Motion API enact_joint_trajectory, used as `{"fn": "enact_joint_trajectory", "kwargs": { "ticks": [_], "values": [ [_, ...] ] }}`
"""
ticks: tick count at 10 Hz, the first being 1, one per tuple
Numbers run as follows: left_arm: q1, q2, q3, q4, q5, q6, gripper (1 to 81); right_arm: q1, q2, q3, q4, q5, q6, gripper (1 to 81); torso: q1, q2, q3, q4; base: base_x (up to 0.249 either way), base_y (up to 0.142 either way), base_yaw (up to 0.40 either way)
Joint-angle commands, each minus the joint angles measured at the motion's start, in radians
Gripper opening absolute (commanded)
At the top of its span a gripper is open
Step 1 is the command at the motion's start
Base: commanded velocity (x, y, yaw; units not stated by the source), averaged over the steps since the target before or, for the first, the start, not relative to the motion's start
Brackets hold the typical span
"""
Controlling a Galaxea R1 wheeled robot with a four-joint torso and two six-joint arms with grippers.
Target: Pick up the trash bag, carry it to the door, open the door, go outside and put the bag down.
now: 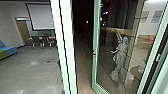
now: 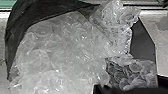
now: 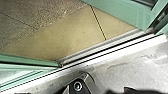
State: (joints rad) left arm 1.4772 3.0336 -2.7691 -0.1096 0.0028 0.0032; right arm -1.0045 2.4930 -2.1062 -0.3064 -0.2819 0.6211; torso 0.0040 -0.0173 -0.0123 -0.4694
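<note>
The door (image 1: 95, 50), glass in a pale green frame, stands swung open at the right of the head view, with a dark outdoor area beyond the gap. In the right wrist view the lower edge of the door (image 3: 130, 15) and the metal threshold (image 3: 100, 45) show. Close up in the left wrist view is the trash bag (image 2: 17, 32), black and filled with clear crumpled plastic wrap (image 2: 60, 50). What grips the bag cannot be made out.
A pale green door post (image 1: 65, 45) rises near the middle of the head view. Indoors at the left are chairs (image 1: 43, 41), a blue and green sofa (image 1: 8, 51) and a screen. A grey figure is reflected in the door glass. Pavement (image 3: 22, 22) lies past the threshold.
</note>
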Motion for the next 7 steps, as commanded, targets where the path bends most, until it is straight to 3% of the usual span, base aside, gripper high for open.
{"fn": "enact_joint_trajectory", "kwargs": {
  "ticks": [1,3,4,7],
  "values": [
    [-0.053,-0.002,-0.004,0.002,0.052,0.009,1.0,-0.121,0.009,0.112,0.027,0.007,-0.009,81.1,0.000,0.000,0.000,0.000,0.000,0.000,0.000],
    [-0.054,-0.001,-0.004,0.014,0.052,0.011,1.0,-0.222,0.055,0.108,0.013,0.013,-0.036,81.1,0.000,0.000,0.000,0.000,0.000,0.000,0.000],
    [-0.057,-0.002,-0.006,0.014,0.052,0.012,1.0,-0.272,0.083,0.092,0.015,0.050,-0.093,81.1,0.000,0.000,0.001,0.000,0.000,0.000,0.000],
    [-0.064,-0.004,-0.006,0.033,0.056,0.012,1.0,-0.400,0.238,-0.115,0.047,0.178,-0.239,81.1,-0.001,-0.001,0.001,0.000,0.000,0.000,0.000]
  ]
}}
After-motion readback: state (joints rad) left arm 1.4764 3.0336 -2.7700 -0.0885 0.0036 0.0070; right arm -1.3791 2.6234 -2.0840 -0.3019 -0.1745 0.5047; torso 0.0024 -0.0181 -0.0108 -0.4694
